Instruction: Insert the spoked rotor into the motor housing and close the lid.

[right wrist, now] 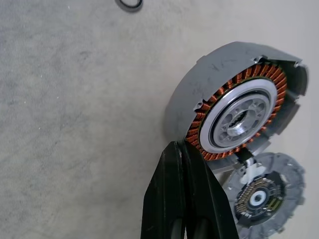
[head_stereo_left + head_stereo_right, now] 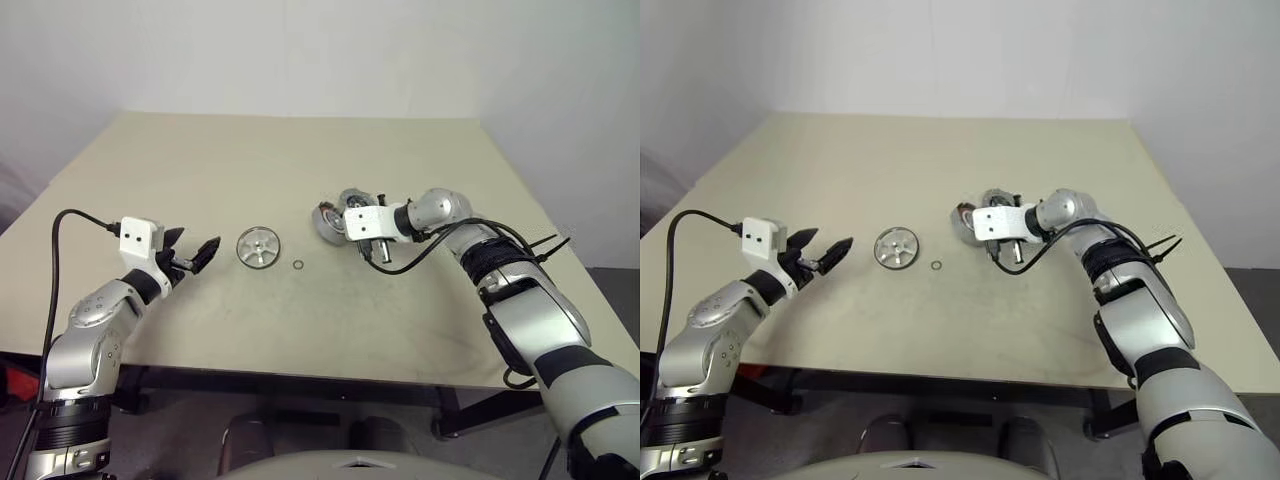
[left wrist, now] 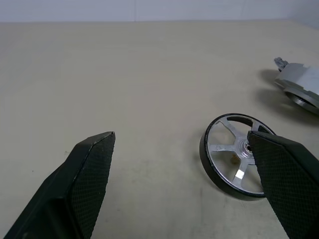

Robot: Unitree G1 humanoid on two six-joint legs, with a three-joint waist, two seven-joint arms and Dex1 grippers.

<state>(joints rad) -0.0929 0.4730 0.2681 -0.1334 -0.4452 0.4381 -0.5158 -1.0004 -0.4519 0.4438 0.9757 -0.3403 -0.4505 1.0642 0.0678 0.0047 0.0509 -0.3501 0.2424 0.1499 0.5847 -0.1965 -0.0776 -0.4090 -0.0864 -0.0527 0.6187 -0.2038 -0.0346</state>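
Rotor (image 2: 259,247) lies flat mid-bench, ~3 o'clock of wide-open, empty L pincer (image 2: 192,253), housing (image 1: 234,107) at closed R pincer (image 1: 185,154) w/ lid (image 1: 261,196) hinged open; looks rigid, slick metal, so you grip across rim, not spokes.

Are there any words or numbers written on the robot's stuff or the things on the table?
No words or numbers can be read.
Spoked rotor: bare metal, nothing written.
Motor housing: only copper coils, no writing.
Lid: tiny board marks, too small to read.
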